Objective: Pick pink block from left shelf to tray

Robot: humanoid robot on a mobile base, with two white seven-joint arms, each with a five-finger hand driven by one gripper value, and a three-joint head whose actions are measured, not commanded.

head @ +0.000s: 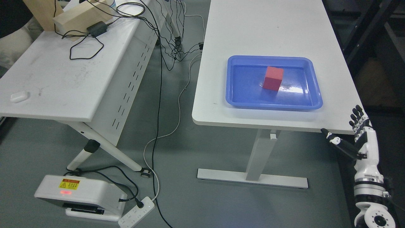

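Note:
A pinkish-red block [273, 78] stands inside the blue tray [241, 98], near the tray's middle, on the white table [272, 28] at the right. My right hand [354, 126] hangs beside the table's front right corner, higher than the tabletop, fingers straight and spread, thumb stuck out to the left, holding nothing. It is well apart from the tray and the block. The left arm does not show. Part of a dark metal shelf rack is in view at the top right.
A second white table [63, 76] at the left carries a wooden box [80, 17], a black adapter with cables [96, 28] and a small white case [19, 96]. Cables hang between the tables. On the floor are a white device [82, 196] and a power strip [136, 212].

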